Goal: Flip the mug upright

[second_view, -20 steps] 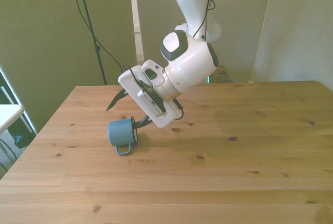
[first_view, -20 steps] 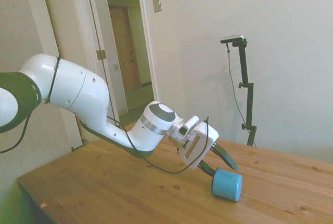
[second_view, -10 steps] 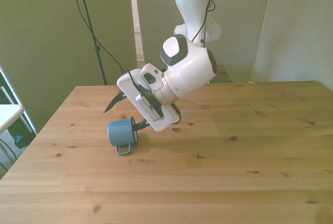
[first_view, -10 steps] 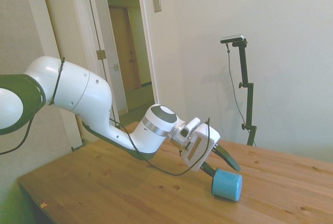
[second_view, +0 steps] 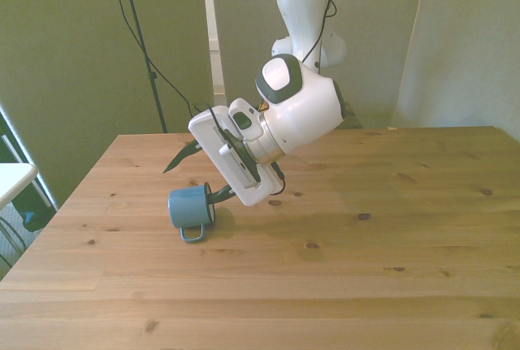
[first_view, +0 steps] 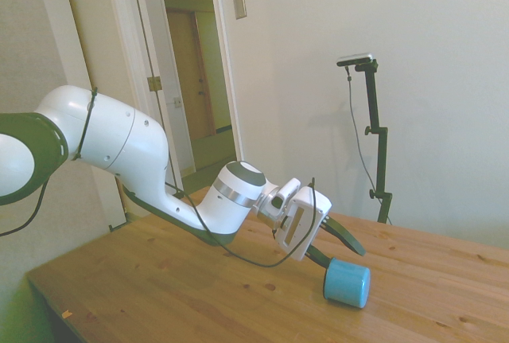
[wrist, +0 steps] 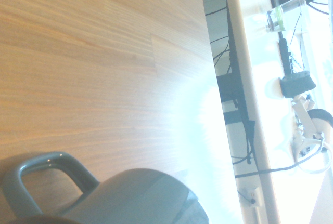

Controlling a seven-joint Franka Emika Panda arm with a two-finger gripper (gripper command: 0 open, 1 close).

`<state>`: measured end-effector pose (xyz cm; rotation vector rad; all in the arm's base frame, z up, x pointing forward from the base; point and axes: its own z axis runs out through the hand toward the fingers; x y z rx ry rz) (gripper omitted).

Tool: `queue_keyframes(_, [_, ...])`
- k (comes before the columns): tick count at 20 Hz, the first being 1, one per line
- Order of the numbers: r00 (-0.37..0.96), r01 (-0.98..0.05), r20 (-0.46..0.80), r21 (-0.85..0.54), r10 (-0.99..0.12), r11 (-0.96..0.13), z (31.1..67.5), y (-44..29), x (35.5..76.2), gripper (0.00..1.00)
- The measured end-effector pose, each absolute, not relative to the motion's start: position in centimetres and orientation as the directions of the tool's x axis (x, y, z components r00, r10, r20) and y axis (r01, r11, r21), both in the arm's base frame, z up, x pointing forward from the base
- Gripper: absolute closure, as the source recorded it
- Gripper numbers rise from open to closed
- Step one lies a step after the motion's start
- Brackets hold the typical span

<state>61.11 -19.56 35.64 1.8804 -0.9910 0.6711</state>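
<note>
One unmarked mug (second_view: 189,207) sideways

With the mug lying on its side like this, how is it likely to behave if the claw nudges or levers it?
The mug lies on its round side, so it may roll, though its handle resting toward the table probably checks that. It looks rigid. One open claw finger reaches its mouth; levering there could tip it up or slip.

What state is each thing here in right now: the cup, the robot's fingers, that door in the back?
mug: lying on its side on the table, handle flat toward the camera in the front view.
gripper: fingers spread open, one finger poking into the mug's mouth, the other finger above it.
door in the hallway: closed.
</note>
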Motion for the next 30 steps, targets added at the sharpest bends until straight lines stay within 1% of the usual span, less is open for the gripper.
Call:
queue_keyframes(9, [0.55,-0.832,0.766,0.464,-0.334,-0.304,34.7,-18.7,60.7,1.0])
queue_keyframes(21, [0.564,-0.823,0.754,0.479,-0.336,-0.305,33.6,-18.7,60.6,1.0])
queue_keyframes(23, [0.557,-0.828,0.76,0.475,-0.336,-0.298,34.0,-19.0,60.7,1.0])
queue_keyframes(27, [0.549,-0.834,0.76,0.468,-0.349,-0.291,34.1,-19.4,60.7,1.0])
queue_keyframes(30, [0.528,-0.848,0.753,0.442,-0.392,-0.293,34.8,-19.6,60.8,1.0])
